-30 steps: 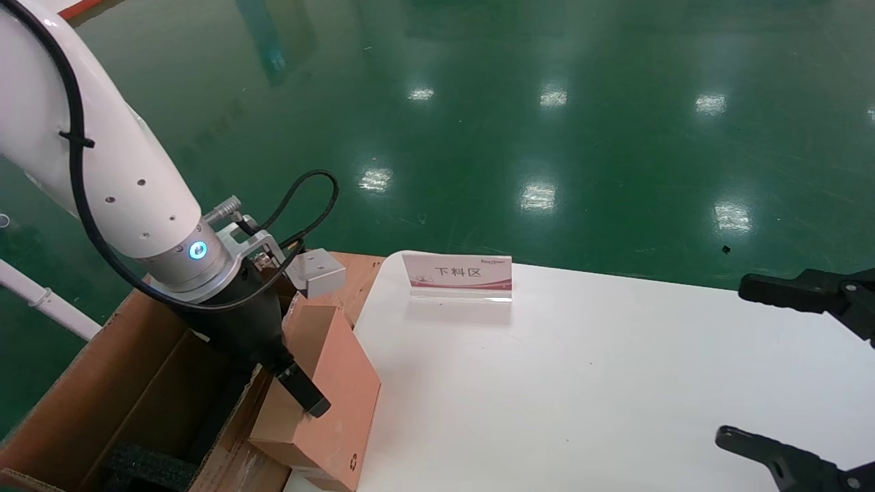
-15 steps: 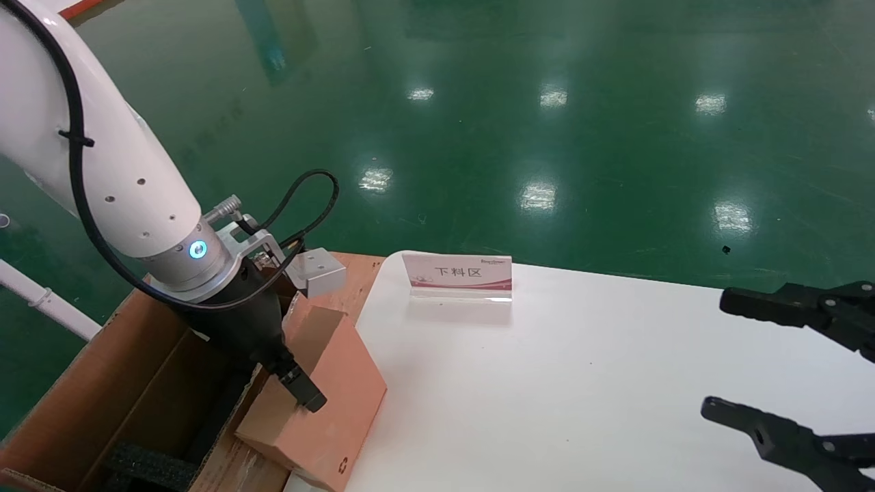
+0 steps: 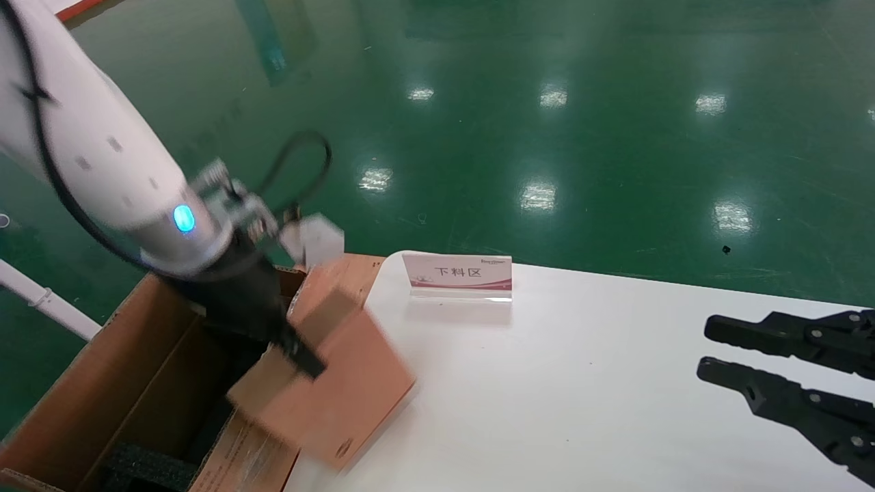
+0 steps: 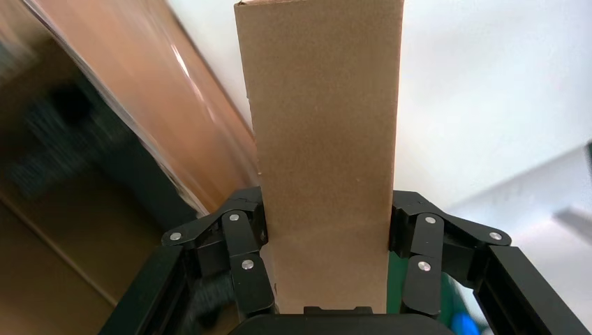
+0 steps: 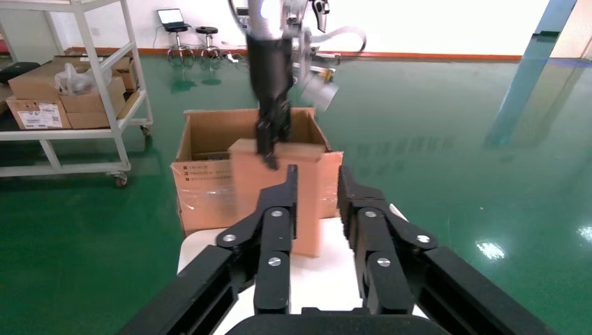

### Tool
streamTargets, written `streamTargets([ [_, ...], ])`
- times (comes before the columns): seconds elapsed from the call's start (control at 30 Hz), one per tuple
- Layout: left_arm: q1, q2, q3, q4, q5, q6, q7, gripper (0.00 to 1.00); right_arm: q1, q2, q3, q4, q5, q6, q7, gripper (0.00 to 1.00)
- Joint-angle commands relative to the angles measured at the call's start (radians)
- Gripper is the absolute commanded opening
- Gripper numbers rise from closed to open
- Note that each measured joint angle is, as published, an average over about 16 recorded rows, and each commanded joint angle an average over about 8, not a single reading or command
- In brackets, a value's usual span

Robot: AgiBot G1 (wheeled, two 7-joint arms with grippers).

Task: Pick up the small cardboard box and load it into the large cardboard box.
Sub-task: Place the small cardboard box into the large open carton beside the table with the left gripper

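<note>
Far left: large cardboard box [image 3: 102,383] stood open beside the table [image 3: 581,383], flaps up, black foam [image 3: 147,468] showing in its near corner. Just right of it, left tool [image 3: 290,352] was clamped on the small cardboard box [image 3: 342,403], one finger [image 3: 301,359] laid across the top face; wrist view confirmed both fingers pressed against the carton's two sides [image 4: 324,174]. Carton hung tilted, clear of the table, straddling the large box's right wall [image 3: 239,444], partly over the opening and partly over the table edge. Blur on arm and carton suggested motion.

Judged step: carrying the carton over the wall and into the opening. To do it well: lift high enough to clear the wall and the taped flap, level the carton before lowering, shift left until wholly above the opening, then descend slowly onto the foam and only then let go. Risk judged: low corner catching the wall and twisting the carton in the grip.

Middle far: acrylic sign [image 3: 458,277] sat on the table, well apart. Right: right tool [image 3: 704,350] hovered over the table, holding nothing, fingers near together with a narrow gap.
</note>
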Motion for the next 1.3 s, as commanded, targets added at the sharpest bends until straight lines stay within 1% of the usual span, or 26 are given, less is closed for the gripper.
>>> streamTargets([
  [0.03, -0.025, -0.006, -0.015, 0.005, -0.008, -0.002, 0.009, 0.00, 0.000, 0.000, 0.000, 0.000, 0.000, 0.000, 0.000, 0.00],
  [0.27, -0.191, 0.004, -0.071, 0.061, 0.015, 0.043, 0.060, 0.00, 0.000, 0.000, -0.001, 0.000, 0.000, 0.000, 0.000, 0.00],
  [0.4, -0.279, 0.021, -0.072, 0.107, 0.025, 0.074, 0.091, 0.00, 0.000, 0.000, -0.001, 0.000, 0.001, 0.000, -0.001, 0.00],
  [0.53, -0.368, 0.038, -0.021, 0.143, 0.010, 0.094, 0.110, 0.00, 0.000, 0.000, -0.001, 0.000, 0.001, 0.000, -0.001, 0.00],
  [0.67, -0.464, 0.050, 0.080, 0.160, -0.034, 0.101, 0.114, 0.00, 0.001, 0.000, -0.001, 0.000, 0.001, 0.000, -0.001, 0.00],
  [0.7, -0.488, 0.052, 0.108, 0.162, -0.047, 0.102, 0.114, 0.00, 0.001, 0.000, -0.001, 0.000, 0.001, 0.000, -0.001, 0.03],
  [0.73, -0.511, 0.056, 0.137, 0.164, -0.060, 0.102, 0.114, 0.00, 0.001, 0.001, -0.002, 0.000, 0.001, 0.000, -0.001, 0.15],
  [0.93, -0.633, 0.090, 0.307, 0.177, -0.112, 0.133, 0.129, 0.00, 0.001, 0.001, -0.002, 0.000, 0.001, 0.001, -0.001, 0.90],
  [0.97, -0.649, 0.097, 0.336, 0.180, -0.119, 0.140, 0.134, 0.00, 0.001, 0.001, -0.002, 0.000, 0.001, 0.001, -0.001, 0.99],
  [1.0, -0.662, 0.104, 0.366, 0.184, -0.126, 0.147, 0.140, 0.00, 0.001, 0.001, -0.002, 0.000, 0.001, 0.001, -0.001, 1.00],
  [1.1, -0.691, 0.119, 0.456, 0.201, -0.157, 0.158, 0.159, 0.00, 0.001, 0.001, -0.002, 0.000, 0.001, 0.001, -0.001, 1.00],
  [1.3, -0.699, 0.136, 0.611, 0.237, -0.224, 0.153, 0.185, 0.00, 0.001, 0.001, -0.003, 0.000, 0.002, 0.001, -0.001, 1.00],
])
